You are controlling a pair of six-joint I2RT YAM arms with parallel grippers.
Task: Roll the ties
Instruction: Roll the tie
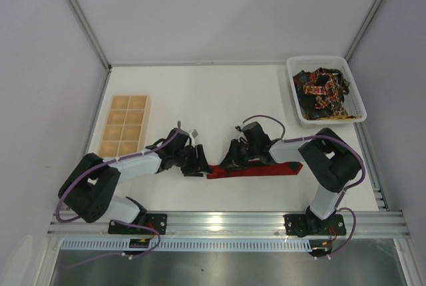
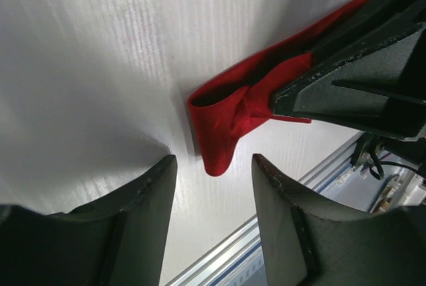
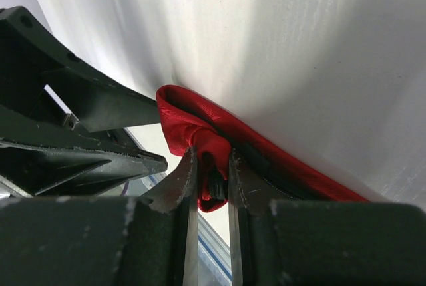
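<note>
A plain red tie [image 1: 256, 169] lies flat along the table's front middle, its left end folded into a small loop [image 2: 226, 116]. My right gripper [image 3: 213, 159] is shut on that folded end [image 3: 183, 116], with red fabric pinched between its fingertips. In the top view the right gripper [image 1: 229, 161] sits over the tie's left part. My left gripper [image 2: 213, 163] stands open at the loop's tip, with the tip just between its fingertips; it faces the right gripper from the left [image 1: 200, 165]. Several dark patterned ties [image 1: 324, 91] lie heaped at the back right.
A white bin [image 1: 293, 93] at the back right holds the patterned ties. A wooden tray with square compartments [image 1: 124, 125] lies at the left. The metal rail [image 1: 226, 221] runs along the table's near edge, close to the tie.
</note>
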